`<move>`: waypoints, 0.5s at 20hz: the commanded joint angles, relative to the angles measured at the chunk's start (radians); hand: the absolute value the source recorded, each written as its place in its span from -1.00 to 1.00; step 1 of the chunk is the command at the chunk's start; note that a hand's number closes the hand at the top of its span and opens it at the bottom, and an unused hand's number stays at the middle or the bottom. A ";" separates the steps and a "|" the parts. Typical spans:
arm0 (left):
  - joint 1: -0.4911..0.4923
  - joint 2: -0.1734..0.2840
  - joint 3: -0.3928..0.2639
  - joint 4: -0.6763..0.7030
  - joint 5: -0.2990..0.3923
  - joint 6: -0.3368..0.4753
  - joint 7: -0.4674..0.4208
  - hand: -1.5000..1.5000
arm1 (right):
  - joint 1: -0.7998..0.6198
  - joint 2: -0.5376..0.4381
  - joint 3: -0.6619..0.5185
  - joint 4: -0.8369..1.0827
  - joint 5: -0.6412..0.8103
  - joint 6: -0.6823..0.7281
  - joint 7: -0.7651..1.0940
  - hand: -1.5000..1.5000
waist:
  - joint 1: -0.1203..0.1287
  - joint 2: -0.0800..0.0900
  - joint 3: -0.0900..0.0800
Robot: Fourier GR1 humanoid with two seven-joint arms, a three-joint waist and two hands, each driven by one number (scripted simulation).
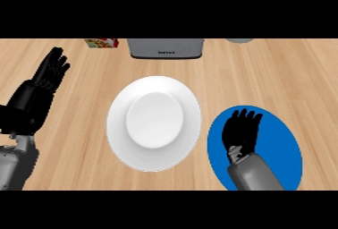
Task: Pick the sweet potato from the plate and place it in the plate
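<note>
A blue plate (284, 147) lies at the right of the wooden counter. My right hand (241, 129) hovers over its left half, back of the hand up and fingers (246, 115) stretched forward, so it is open. No sweet potato shows anywhere; whatever lies under this hand is hidden. A white plate (154, 123) with nothing on it sits in the middle of the counter, just left of the blue one. My left hand (48, 74) rests open at the left edge, fingers up, well away from both plates.
A grey appliance (165, 48) stands at the back centre. A small colourful box (102, 43) lies to its left, and a grey round object (239, 40) shows at the back right edge. Bare wood surrounds both plates.
</note>
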 commanded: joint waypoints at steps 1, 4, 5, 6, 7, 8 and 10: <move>-0.035 -0.002 0.045 0.009 0.001 -0.034 0.010 0.00 | 0.053 -0.046 0.004 -0.025 0.035 -0.013 0.009 -1.00 | -0.006 0.003 0.002; -0.021 -0.026 0.035 -0.016 -0.033 -0.022 0.022 0.00 | 0.069 -0.032 0.018 -0.014 0.036 -0.111 -0.052 1.00 | -0.004 0.003 0.002; -0.045 -0.021 0.043 0.052 -0.016 -0.039 -0.005 0.00 | 0.027 -0.062 0.042 -0.002 0.034 -0.164 -0.122 1.00 | -0.005 0.004 0.002; 0.023 -0.021 0.040 -0.031 -0.010 -0.034 0.001 0.00 | -0.085 -0.074 0.032 0.069 0.055 -0.141 -0.137 1.00 | 0.011 0.004 0.002; -0.014 -0.042 0.019 -0.015 -0.029 -0.013 0.031 0.00 | 0.008 -0.099 0.080 0.009 0.084 -0.219 -0.136 1.00 | -0.001 0.003 0.003; -0.043 -0.059 0.004 -0.004 -0.047 -0.002 0.030 0.00 | -0.097 -0.100 0.049 0.131 0.087 -0.238 -0.171 1.00 | 0.006 0.006 0.003; -0.060 0.001 0.068 -0.006 0.006 -0.057 0.067 0.00 | -0.076 -0.136 0.070 0.092 0.119 -0.281 -0.179 1.00 | 0.004 0.005 0.003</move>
